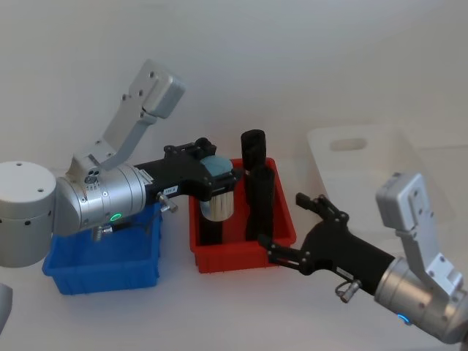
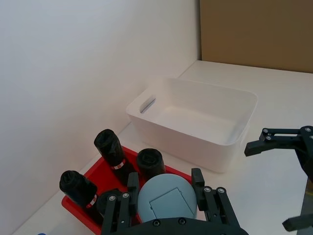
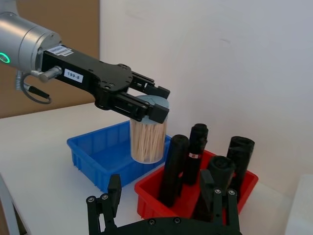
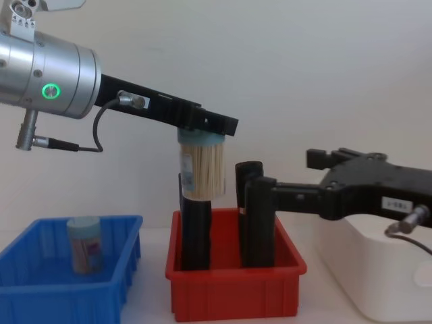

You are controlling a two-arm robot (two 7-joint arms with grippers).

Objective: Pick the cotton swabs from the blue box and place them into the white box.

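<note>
— Where is the left claw (image 1: 217, 179)?

— Raised off the desk (image 1: 219, 314), reaching in from nine o'clock. Its fingers are clamped on the pale blue lid end of a tub of cotton swabs (image 1: 217, 201). The tub hangs upright, lid on top, with the tan stems showing through the clear wall.

— What is under it?

— In the head view it hangs over the nine-o'clock side of the red bin (image 1: 234, 259), clear of the blue box (image 1: 102, 281). In the chest view its base sits right at the top of the nearest of the black rolls (image 1: 254, 146). I cannot tell whether they touch.

— How are the three bins laid out?

— The red bin is in the middle. The blue box is just beside it at eight o'clock, and the white box (image 1: 409, 157) is near it at two o'clock.

— Is there anything in the blue box?

— The chest view shows a second tub (image 4: 84, 244) standing upright inside it. The left wrist view shows the inside of the white box as bare.

— And the right claw (image 1: 281, 223)?

— It comes in from five o'clock and hovers at the red bin's four-o'clock corner, in front of the white box. Its fingers are spread wide with nothing between them. One finger is by the bin's three-o'clock wall and the other is over its front corner. It is well apart from the held tub.
</note>
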